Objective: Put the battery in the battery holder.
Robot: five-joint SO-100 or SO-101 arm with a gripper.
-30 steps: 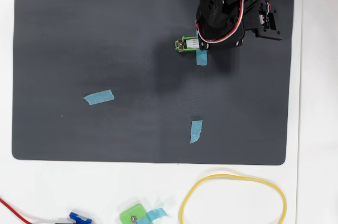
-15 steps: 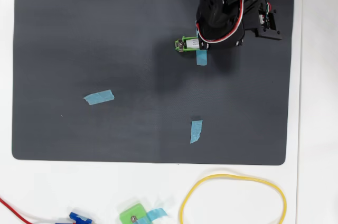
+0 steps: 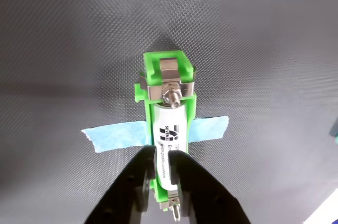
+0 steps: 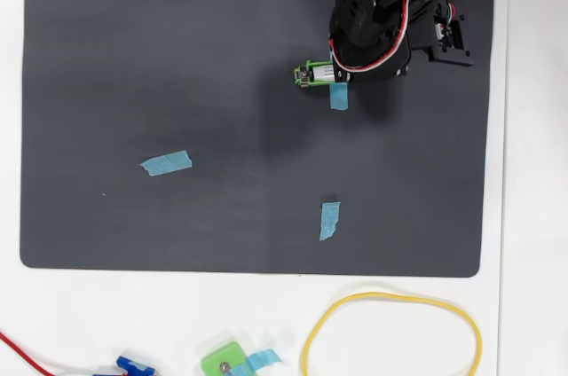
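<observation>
In the wrist view the white-silver battery (image 3: pixel 168 142) with dark print lies lengthwise inside the bright green battery holder (image 3: pixel 165 68), its far end against a metal screw contact. A blue tape strip (image 3: pixel 113 135) crosses under the holder. My gripper (image 3: pixel 166 156) comes in from the bottom edge, and its black fingers (image 3: pixel 141 174) are shut just above the battery's near half. In the overhead view the holder (image 4: pixel 306 74) pokes out left of the arm (image 4: pixel 373 30) at the mat's upper right, and the fingers are hidden under the arm.
On the dark mat (image 4: pixel 133 57) lie two more blue tape strips (image 4: pixel 166 162) (image 4: pixel 329 220). On the white table below the mat are a yellow loop (image 4: pixel 390 294), a squarish green piece (image 4: pixel 222 361), a small blue part (image 4: pixel 135 364) and a red wire (image 4: pixel 18 348).
</observation>
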